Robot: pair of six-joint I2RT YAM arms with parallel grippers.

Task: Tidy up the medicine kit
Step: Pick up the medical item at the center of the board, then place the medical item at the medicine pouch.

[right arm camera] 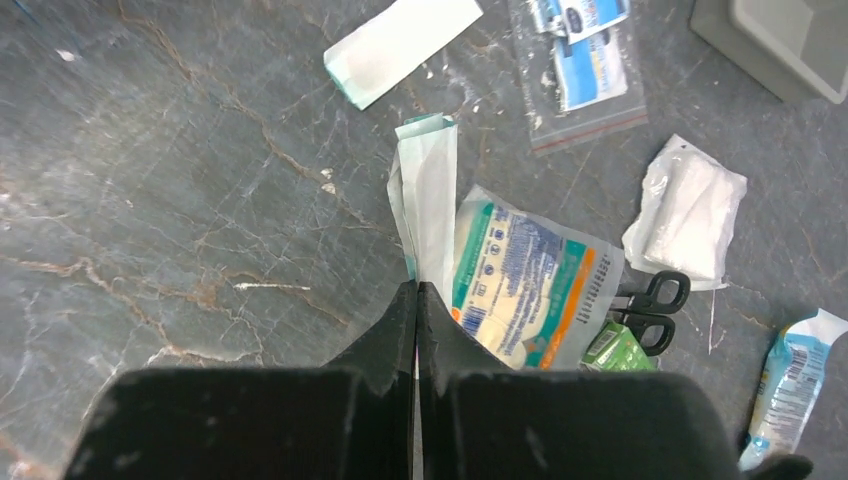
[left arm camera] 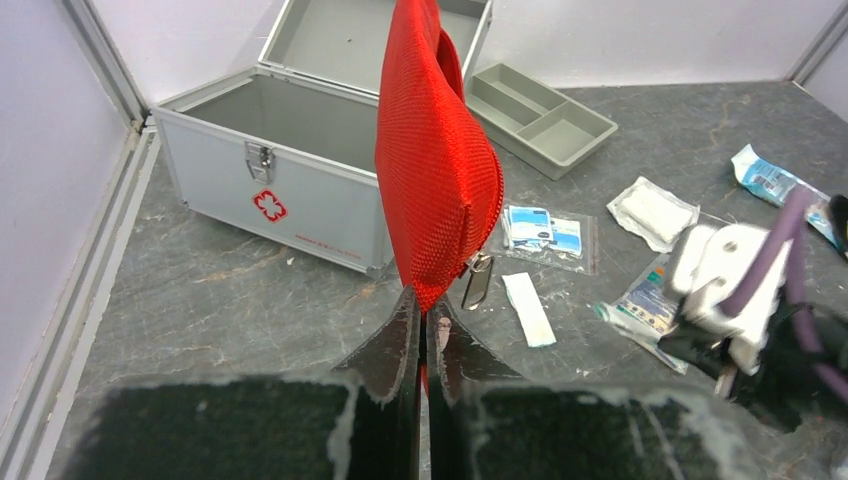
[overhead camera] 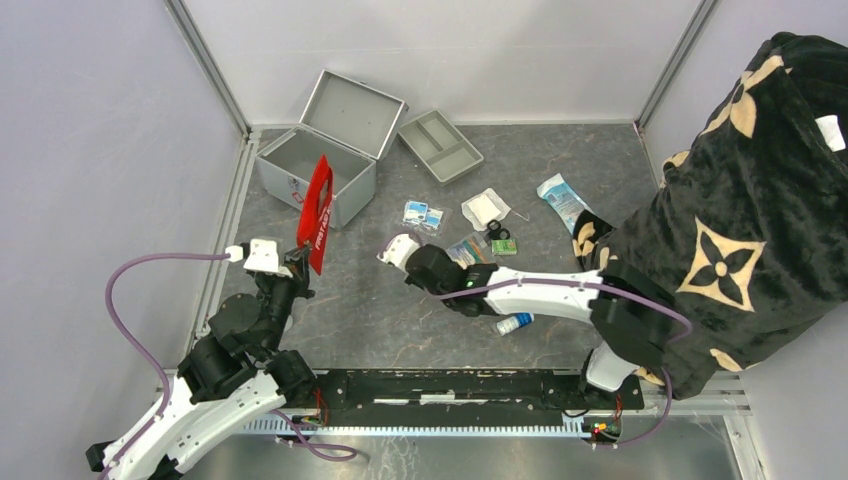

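Observation:
The medicine kit (overhead camera: 290,185) is a silver-grey metal case standing at the back left with its lid (overhead camera: 352,112) swung open; its front wall (left arm camera: 290,190) bears a red emblem. My left gripper (left arm camera: 422,300) is shut on the bottom corner of a flat red pouch (left arm camera: 435,160). It holds the pouch (overhead camera: 317,212) upright just in front of the case. My right gripper (right arm camera: 417,290) is shut on the near end of a thin white paper packet (right arm camera: 428,195), low over the table's middle (overhead camera: 392,255).
A grey divided tray (overhead camera: 440,146) lies right of the case. Around the right gripper lie a teal-and-orange packet (right arm camera: 525,280), black scissors (right arm camera: 650,305), a gauze pad (right arm camera: 690,205), a zip bag (right arm camera: 585,60) and a white strip (right arm camera: 400,45). A small bottle (overhead camera: 513,323) lies nearer. A black patterned cloth hangs at right.

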